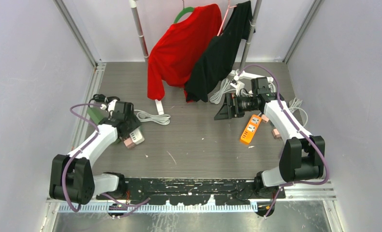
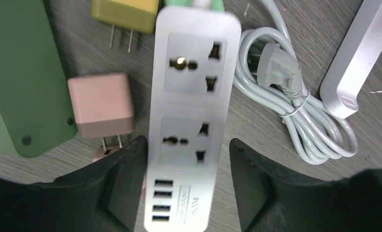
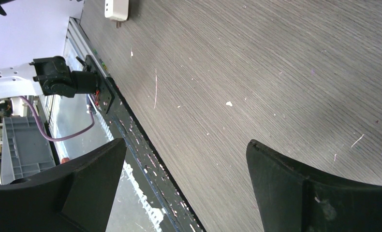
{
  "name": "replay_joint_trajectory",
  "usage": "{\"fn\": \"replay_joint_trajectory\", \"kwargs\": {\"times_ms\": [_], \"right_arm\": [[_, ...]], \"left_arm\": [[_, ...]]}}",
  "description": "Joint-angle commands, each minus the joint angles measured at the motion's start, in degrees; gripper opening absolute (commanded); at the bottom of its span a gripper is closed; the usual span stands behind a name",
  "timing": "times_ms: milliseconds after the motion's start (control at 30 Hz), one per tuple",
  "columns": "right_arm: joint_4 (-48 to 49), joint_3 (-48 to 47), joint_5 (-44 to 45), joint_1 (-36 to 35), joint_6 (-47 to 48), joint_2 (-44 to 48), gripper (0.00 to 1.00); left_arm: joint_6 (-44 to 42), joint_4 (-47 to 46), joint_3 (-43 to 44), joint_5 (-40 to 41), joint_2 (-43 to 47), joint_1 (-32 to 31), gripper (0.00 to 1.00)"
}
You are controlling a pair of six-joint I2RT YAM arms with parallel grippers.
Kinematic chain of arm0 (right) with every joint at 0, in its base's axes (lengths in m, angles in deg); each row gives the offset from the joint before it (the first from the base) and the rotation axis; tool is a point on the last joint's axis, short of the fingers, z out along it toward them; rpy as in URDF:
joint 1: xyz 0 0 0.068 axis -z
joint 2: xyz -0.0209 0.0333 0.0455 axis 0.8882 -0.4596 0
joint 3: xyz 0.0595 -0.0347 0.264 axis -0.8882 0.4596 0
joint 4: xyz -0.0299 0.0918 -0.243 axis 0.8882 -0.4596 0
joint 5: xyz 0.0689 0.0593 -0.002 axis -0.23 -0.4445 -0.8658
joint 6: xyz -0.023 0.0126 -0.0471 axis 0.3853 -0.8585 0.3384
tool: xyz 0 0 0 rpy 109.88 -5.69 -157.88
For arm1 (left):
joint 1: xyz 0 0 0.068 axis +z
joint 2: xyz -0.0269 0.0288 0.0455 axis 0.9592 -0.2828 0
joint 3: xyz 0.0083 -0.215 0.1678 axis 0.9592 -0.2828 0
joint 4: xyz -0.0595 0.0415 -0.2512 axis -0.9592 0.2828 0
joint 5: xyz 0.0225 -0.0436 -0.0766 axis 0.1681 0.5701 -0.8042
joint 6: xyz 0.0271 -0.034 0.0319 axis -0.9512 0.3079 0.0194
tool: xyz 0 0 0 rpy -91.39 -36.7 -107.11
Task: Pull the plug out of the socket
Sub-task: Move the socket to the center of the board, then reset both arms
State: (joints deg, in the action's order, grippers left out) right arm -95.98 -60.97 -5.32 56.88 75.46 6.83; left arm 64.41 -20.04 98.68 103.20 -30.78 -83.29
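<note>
Pink is the plug (image 2: 100,104) you want. It lies loose on the grey wood-grain table (image 3: 276,63), out of any socket, just beside the left edge of the white power strip (image 2: 191,111), with its two prongs pointing toward your left gripper (image 2: 188,145). Both large sockets on that strip are empty. Your left fingers (image 2: 124,164) straddle the strip's near end, slack rather than clamped: a thin gap shows at the right finger, and they hold nothing. A yellow plug (image 2: 125,14) lies at the strip's far end, a green power strip (image 2: 17,77) lies further left, and a coiled white cable (image 2: 295,121) lies to the right. Your right gripper (image 3: 186,145) is spread wide over bare table, grasping nothing.
</note>
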Motion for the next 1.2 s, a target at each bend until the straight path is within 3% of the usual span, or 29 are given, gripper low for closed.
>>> {"fn": "replay_joint_trajectory", "kwargs": {"times_ms": [0,233,500,833,933,1033,1167], "right_arm": [[0.58,-1.17,-1.10,0.05,0.01,1.11,1.00],[0.58,-1.16,-0.87,0.05,0.12,1.20,1.00],[0.03,-1.63,-0.27,0.26,0.61,1.42,1.00],[-5.56,-4.42,2.51,3.52,7.56,7.33,1.00],[-8.55,-6.69,6.79,5.05,11.55,11.42,1.00],[-9.58,-10.79,16.53,5.14,14.01,16.43,1.00],[-7.80,-20.45,32.11,5.14,6.73,22.57,1.00]], "left_arm": [[0.80,3.19,4.08,2.87,-1.03,0.88,0.69],[0.18,7.91,6.97,-1.42,1.98,0.84,0.91],[-2.33,7.60,7.16,-9.88,15.26,0.84,0.93],[-3.97,-13.84,2.26,-41.74,30.65,0.84,0.95],[-4.04,-14.62,5.56,-46.35,31.70,0.88,0.96],[-5.88,-12.95,10.81,-49.80,31.63,0.84,0.96],[-9.83,-7.55,19.26,-51.30,30.80,0.84,0.96]]}}
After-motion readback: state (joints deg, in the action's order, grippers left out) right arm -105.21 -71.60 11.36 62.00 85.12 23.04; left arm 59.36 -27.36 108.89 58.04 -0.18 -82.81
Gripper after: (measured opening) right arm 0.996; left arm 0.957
